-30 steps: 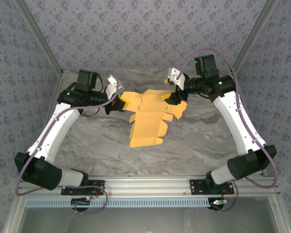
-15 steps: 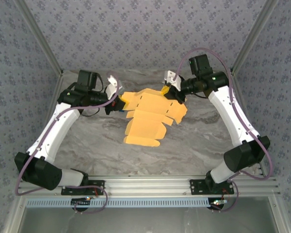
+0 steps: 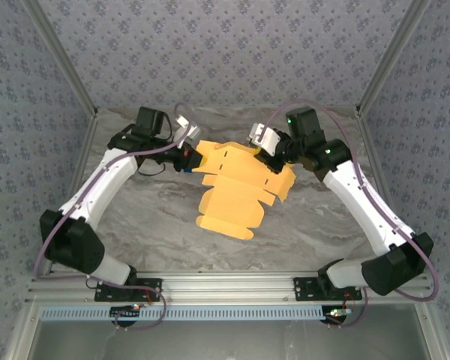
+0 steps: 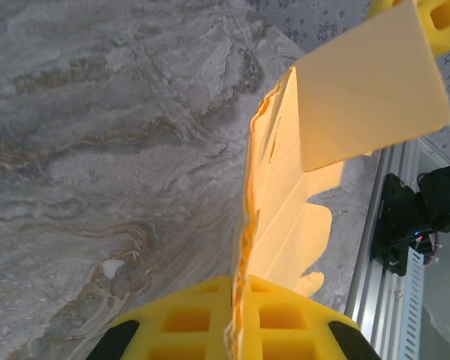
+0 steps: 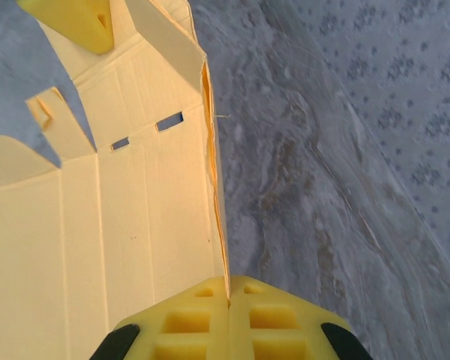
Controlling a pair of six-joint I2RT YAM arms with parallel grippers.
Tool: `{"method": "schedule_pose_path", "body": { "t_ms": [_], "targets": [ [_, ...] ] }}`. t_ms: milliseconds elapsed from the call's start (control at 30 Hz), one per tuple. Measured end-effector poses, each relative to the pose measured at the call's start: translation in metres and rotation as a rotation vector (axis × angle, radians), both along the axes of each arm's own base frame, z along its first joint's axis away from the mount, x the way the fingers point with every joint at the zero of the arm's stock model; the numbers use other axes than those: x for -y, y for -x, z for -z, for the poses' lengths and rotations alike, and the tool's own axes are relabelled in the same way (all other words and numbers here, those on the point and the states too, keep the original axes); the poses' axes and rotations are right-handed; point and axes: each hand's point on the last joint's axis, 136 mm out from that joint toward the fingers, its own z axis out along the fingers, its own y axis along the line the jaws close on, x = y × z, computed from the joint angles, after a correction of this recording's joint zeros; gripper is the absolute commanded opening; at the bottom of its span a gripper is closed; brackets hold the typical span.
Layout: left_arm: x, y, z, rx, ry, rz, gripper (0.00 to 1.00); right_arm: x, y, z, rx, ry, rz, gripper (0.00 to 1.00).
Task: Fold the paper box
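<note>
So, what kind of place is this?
Probably a robot test cell, not a home: grey patterned wall panels, a marble-look tabletop, and two white robot arms bolted to an aluminium rail, holding a yellow-orange die-cut card sheet.

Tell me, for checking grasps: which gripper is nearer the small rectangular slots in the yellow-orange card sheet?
Left. The left gripper clamps the yellow-orange card sheet near its rectangular slots; the right gripper clamps the opposite edge, farther off.
</note>
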Motion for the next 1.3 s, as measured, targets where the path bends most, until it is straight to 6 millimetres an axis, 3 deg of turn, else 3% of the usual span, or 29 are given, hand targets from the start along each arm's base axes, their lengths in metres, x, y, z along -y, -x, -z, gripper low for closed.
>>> {"method": "schedule_pose_path", "body": {
  "t_ms": [233, 367, 533, 733, 967, 1100, 1300],
  "targets": [
    [0.013, -0.033, 0.034, -0.143, -0.005, -0.05, 0.12, 0.009, -0.006, 0.05, 0.024, 0.144, 0.164, 0.0],
    [0.014, -0.048, 0.043, -0.177, -0.007, -0.084, 0.17, 0.017, -0.01, 0.064, 0.021, 0.169, 0.225, 0.0],
    [0.006, -0.062, 0.054, -0.193, -0.034, -0.145, 0.34, 0.018, -0.013, 0.079, -0.023, 0.167, 0.264, 0.0],
    [-0.012, -0.08, 0.068, -0.158, -0.095, -0.29, 0.43, 0.024, -0.019, 0.107, -0.13, 0.13, 0.321, 0.0],
    [-0.029, -0.06, 0.077, -0.147, -0.101, -0.464, 0.45, 0.039, -0.032, 0.142, -0.213, 0.156, 0.423, 0.0],
    [-0.009, -0.034, 0.081, -0.141, -0.057, -0.466, 0.45, 0.049, -0.042, 0.155, -0.205, 0.188, 0.491, 0.0],
    [0.026, 0.002, 0.111, -0.197, -0.026, -0.417, 0.45, 0.06, -0.049, 0.173, -0.186, 0.236, 0.548, 0.0]
  ]
}}
